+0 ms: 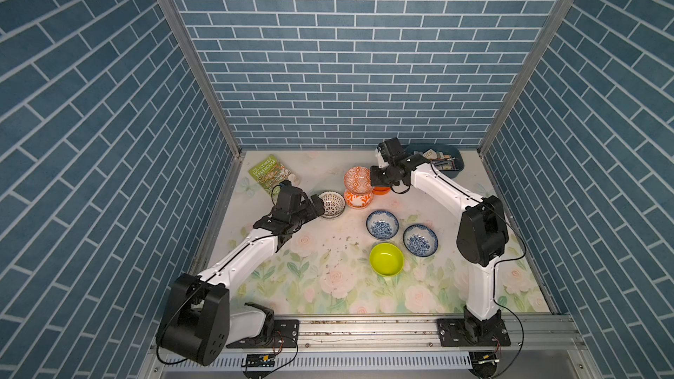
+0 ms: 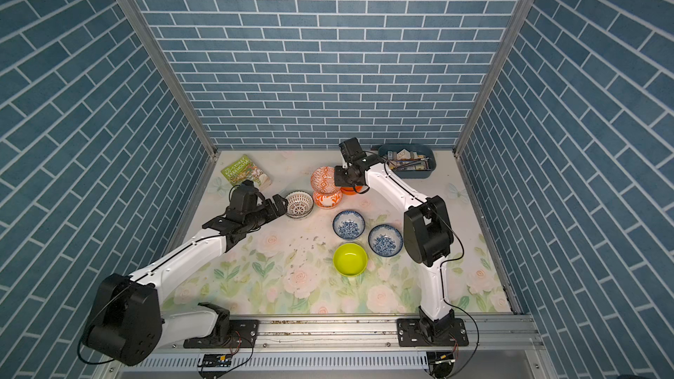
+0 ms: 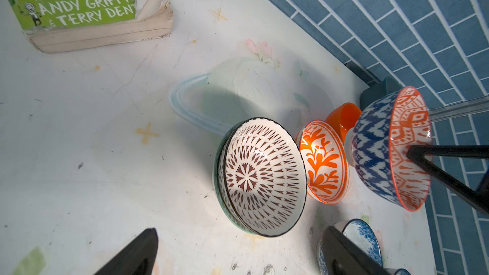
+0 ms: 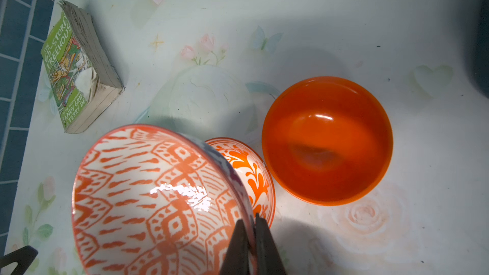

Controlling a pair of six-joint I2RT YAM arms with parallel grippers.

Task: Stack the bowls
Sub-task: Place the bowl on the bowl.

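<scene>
My right gripper (image 4: 250,220) pinches one edge of the diamond-patterned bowl's (image 4: 158,194) rim, and the bowl hangs tilted above the orange floral bowl (image 1: 357,199). I judge this thin, one-sided hold could slip or swing, knocking the plain orange bowl (image 1: 381,191) at its 2 o'clock. My left gripper (image 1: 316,208) gapes empty at 9 o'clock of the lattice bowl (image 1: 332,204).

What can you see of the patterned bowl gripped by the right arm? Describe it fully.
The held bowl looks like glossy ceramic: orange-and-white diamonds inside, blue-and-white zigzags outside, orange rim, white foot. It is lifted and tilted. The right gripper has its jaws shut on the rim. The bowl hangs by the orange leaf-patterned bowl; whether they touch is unclear.
</scene>
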